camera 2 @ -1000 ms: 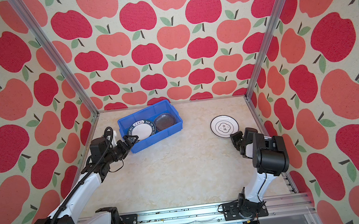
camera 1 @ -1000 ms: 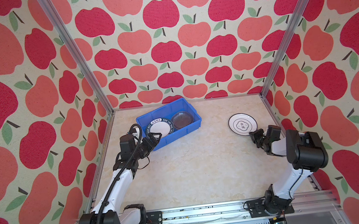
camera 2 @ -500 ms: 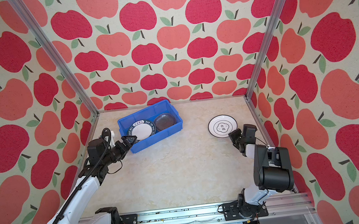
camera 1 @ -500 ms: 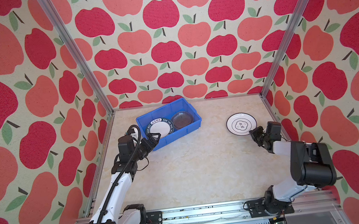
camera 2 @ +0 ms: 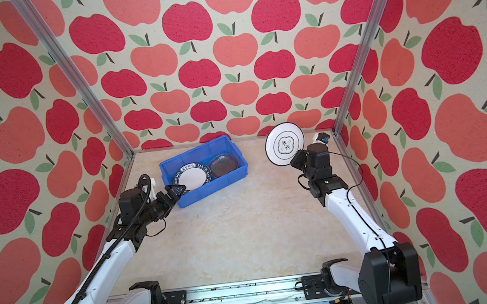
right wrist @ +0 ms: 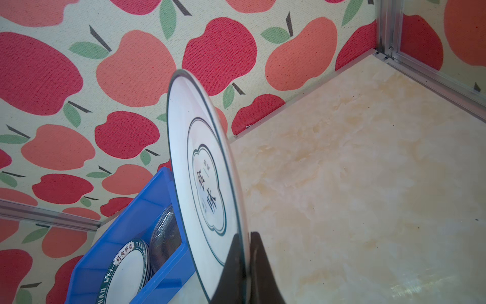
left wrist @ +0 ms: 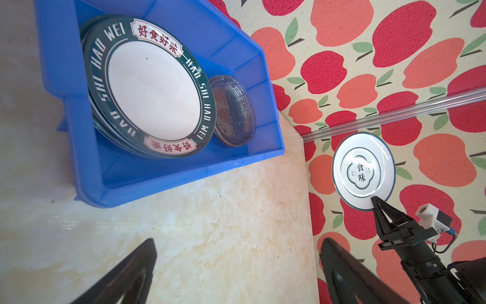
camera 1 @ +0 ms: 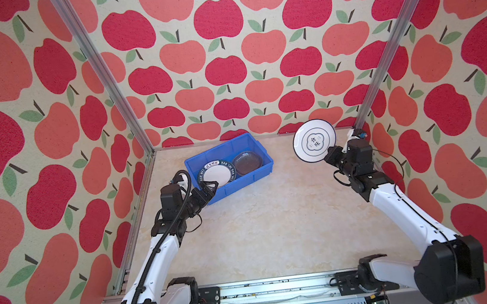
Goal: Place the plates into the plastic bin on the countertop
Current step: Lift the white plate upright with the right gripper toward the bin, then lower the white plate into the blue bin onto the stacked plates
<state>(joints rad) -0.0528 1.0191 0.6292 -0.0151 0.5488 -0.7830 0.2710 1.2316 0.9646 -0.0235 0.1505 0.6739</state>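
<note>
A blue plastic bin (camera 1: 240, 187) (camera 2: 212, 188) stands at the back left of the countertop (camera 1: 260, 225). Inside it lie a stack of green-rimmed plates (camera 1: 216, 174) (left wrist: 152, 100) and, beside them, greyish glass plates (camera 1: 248, 162) (left wrist: 235, 113). My right gripper (camera 1: 328, 158) (right wrist: 246, 242) is shut on the rim of a white plate with thin dark rings (camera 1: 314, 144) (right wrist: 200, 163). It holds that plate tilted nearly upright above the back right of the countertop. My left gripper (camera 1: 210, 187) (left wrist: 236, 242) is open and empty at the bin's near left corner.
Apple-patterned walls close in the left, back and right. Aluminium posts (camera 1: 368, 107) stand in the back corners, and the held plate is close to the right one. A metal base rail (camera 1: 258, 294) carrying both arm mounts runs along the front.
My right gripper has lifted the ringed plate off the countertop and tipped it up on edge. The left arm has barely moved and stays open.
</note>
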